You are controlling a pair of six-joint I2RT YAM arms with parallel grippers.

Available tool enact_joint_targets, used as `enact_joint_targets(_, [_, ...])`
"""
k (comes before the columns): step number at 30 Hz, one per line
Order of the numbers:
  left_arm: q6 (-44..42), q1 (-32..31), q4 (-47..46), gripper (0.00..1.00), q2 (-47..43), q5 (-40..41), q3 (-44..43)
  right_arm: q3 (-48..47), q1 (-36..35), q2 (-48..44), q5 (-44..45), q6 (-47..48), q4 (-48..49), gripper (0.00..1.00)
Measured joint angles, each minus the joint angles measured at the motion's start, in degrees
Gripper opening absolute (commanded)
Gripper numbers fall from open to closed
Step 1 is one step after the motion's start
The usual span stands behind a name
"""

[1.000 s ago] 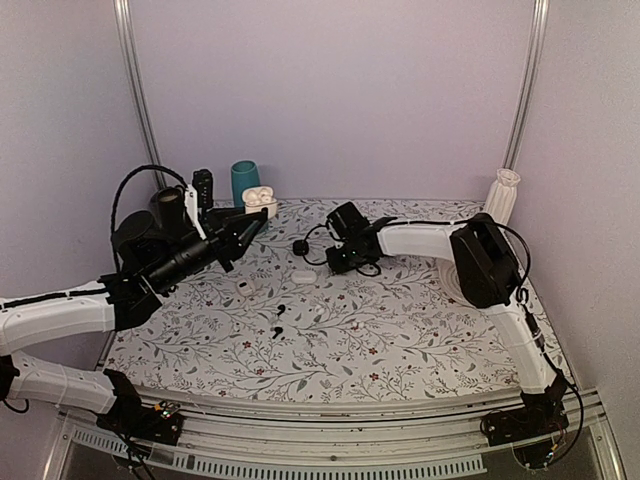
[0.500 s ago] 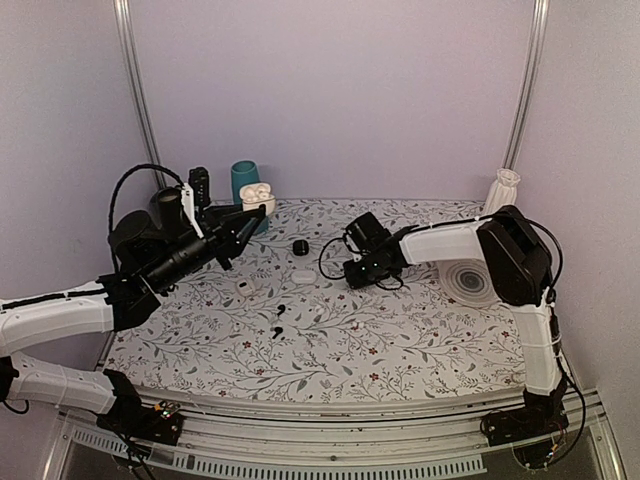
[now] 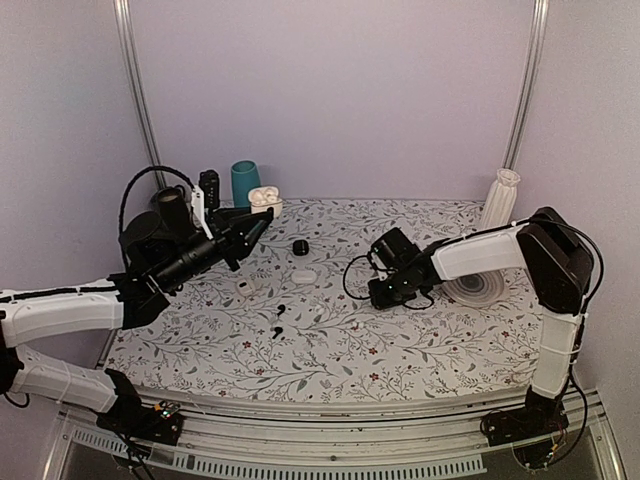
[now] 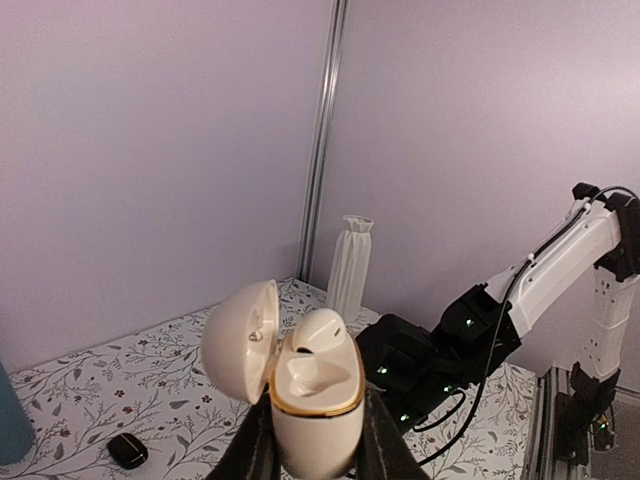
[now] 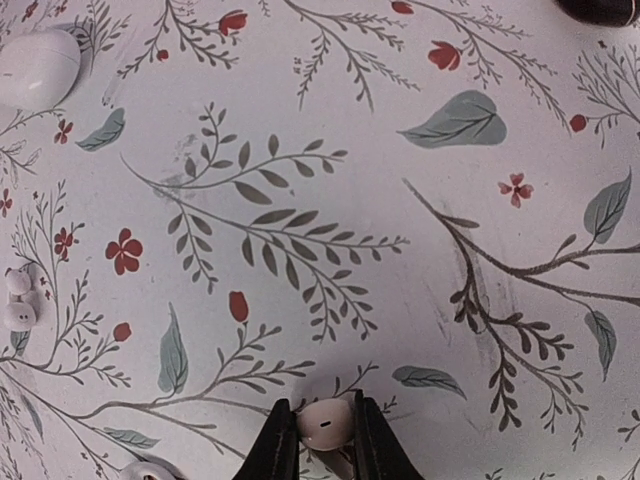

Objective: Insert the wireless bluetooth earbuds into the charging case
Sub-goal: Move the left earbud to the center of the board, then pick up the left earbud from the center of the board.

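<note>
My left gripper [image 4: 315, 445] is shut on the white charging case [image 4: 312, 400] and holds it upright above the table at the back left [image 3: 264, 198]. Its lid [image 4: 238, 342] is open. One white earbud [image 4: 322, 335] sits in the far hollow; the near hollow looks empty. My right gripper [image 5: 325, 440] is shut on a second white earbud [image 5: 326, 422] just above the floral table. In the top view it [image 3: 380, 290] is right of centre, well apart from the case.
On the table lie a black pebble case [image 3: 300, 247], a closed white oval case [image 3: 304, 276], a small white item [image 3: 245, 287] and two black earbuds [image 3: 278, 318]. A teal cup [image 3: 244, 180] stands at the back left. A white vase [image 3: 500, 195] and a round disc [image 3: 480, 287] are on the right.
My right arm has drawn back to the right and nearer, away from the case. My left gripper with the case has shifted only slightly.
</note>
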State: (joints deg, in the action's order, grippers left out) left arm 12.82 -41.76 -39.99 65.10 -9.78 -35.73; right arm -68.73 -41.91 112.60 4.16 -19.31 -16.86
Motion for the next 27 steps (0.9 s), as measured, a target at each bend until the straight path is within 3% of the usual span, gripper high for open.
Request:
enact_joint_targets(9, [0.68, 0.00, -1.18, 0.00, 1.68, -0.35, 0.00, -0.55, 0.00, -0.76, -1.29, -1.07, -1.88, 0.35])
enact_joint_targets(27, [0.74, 0.00, -1.97, 0.00, 1.84, -0.48, 0.00, -7.87, -0.02, 0.13, -1.27, -3.13, -11.23, 0.36])
